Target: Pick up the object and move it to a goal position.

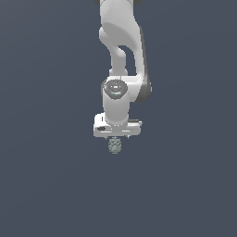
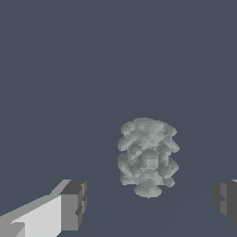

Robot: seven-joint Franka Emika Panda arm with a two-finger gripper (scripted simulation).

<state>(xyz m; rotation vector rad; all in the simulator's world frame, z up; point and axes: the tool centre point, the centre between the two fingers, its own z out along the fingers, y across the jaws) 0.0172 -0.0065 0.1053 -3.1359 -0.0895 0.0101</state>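
We see a white, glossy robot arm (image 1: 121, 46) reaching down from the twelve o'clock edge of the exterior view against a plain, dark slate-blue background (image 1: 46, 185). The arm ends in a rounded white wrist with a dark circular joint cap, and below that sits a wide, flat white gripper (image 1: 115, 140) whose body runs crosswise. Just under the gripper, at its six o'clock, lies the object (image 1: 115, 146), a small roundish grey-green lump with a bumpy, mottled surface, much narrower than the gripper body above it. From this view the lump sits almost directly beneath the middle of the gripper, and we cannot tell whether anything touches it. The wrist view looks along the gripper at the same lump (image 2: 147, 157), which appears large here, built of many little rounded knobs in pale grey-green, slightly taller than wide, with a small foot-like bulge at its lower end. Two dark grey fingertips (image 2: 74, 203) show in this view, one with a white finger body behind it at about seven o'clock of the lump and the other at about four o'clock. The jaws stand wide apart, with the lump between them and clear dark space on either side, so neither pad touches it. The lump lies about midway between the two fingertips.
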